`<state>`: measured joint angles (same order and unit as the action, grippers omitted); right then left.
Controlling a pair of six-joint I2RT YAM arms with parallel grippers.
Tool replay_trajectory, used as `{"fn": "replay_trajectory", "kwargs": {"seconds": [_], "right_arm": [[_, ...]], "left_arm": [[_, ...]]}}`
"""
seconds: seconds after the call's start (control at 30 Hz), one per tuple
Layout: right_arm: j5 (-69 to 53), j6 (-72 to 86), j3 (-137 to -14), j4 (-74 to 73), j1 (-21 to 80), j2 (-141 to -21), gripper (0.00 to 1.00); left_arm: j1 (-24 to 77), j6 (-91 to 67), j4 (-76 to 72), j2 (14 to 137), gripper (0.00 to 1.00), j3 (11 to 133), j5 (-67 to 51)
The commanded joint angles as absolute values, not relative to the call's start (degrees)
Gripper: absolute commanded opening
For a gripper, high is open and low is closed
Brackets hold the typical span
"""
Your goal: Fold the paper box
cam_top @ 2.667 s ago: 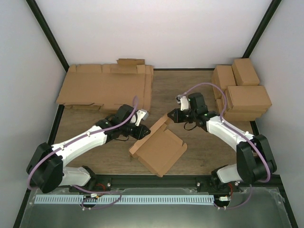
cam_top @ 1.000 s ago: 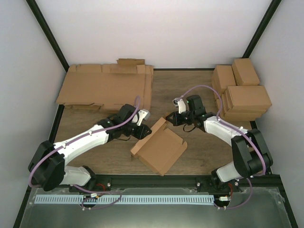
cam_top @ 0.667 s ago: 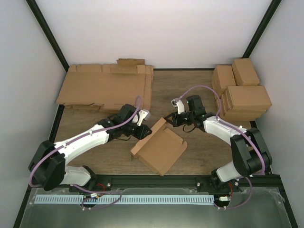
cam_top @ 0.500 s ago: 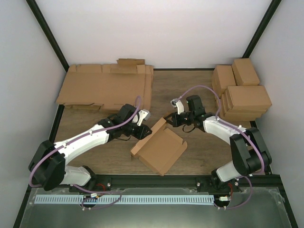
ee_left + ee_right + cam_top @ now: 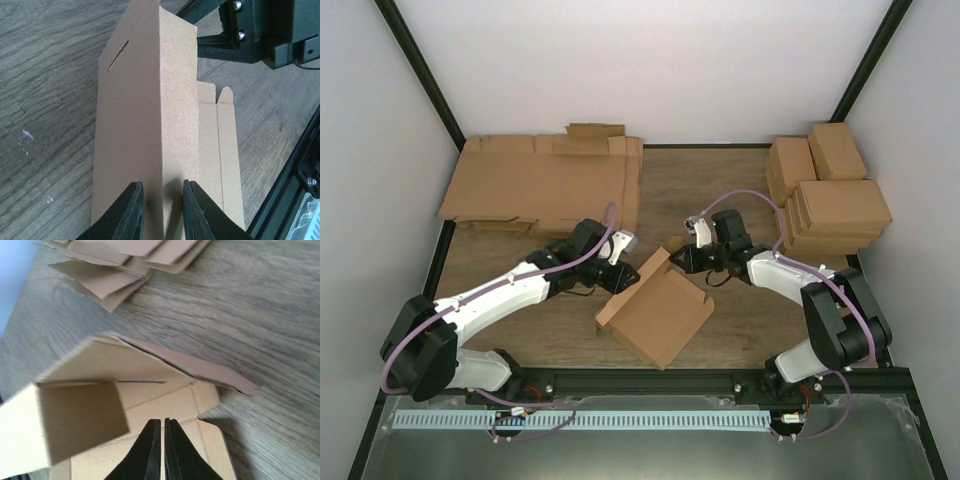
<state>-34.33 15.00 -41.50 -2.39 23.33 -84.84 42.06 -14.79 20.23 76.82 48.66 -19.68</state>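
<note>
The paper box (image 5: 655,310) lies half folded in the middle of the table, its left back wall raised. My left gripper (image 5: 620,262) grips that raised folded wall; in the left wrist view the fold ridge (image 5: 161,100) runs between the fingers (image 5: 131,212). My right gripper (image 5: 682,258) is shut and empty, its tips (image 5: 163,422) over the box's inner floor (image 5: 165,407) near a small corner flap. A raised side panel (image 5: 80,415) stands to its left.
A pile of flat cardboard sheets (image 5: 545,185) lies at the back left and shows in the right wrist view (image 5: 125,260). Stacked finished boxes (image 5: 830,195) stand at the back right. A black frame rail (image 5: 650,380) runs along the near edge.
My right gripper has moved down and towards the box, over its back right corner. The left arm and the box have hardly moved.
</note>
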Motion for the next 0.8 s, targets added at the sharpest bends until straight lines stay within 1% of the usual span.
{"fn": "replay_trajectory", "kwargs": {"seconds": [0.0, 0.27, 0.47, 0.77], "right_arm": [[-28.90, 17.80, -40.30, 1.55, 23.66, -85.44, 0.06], [-25.52, 19.43, -39.01, 4.72, 23.69, -87.88, 0.05], [-24.24, 19.83, -38.35, 7.10, 23.66, -90.32, 0.01], [-25.23, 20.48, -38.39, 10.14, 23.84, -93.42, 0.01]], "left_arm": [[42.13, -13.95, 24.08, 78.13, 0.24, 47.99, -16.70], [42.13, -13.98, 23.96, 78.02, 0.24, 47.99, -16.79], [42.13, -13.80, 24.25, 77.96, 0.24, 48.08, -16.70], [42.18, -13.63, 24.39, 78.05, 0.24, 48.25, -16.61]]}}
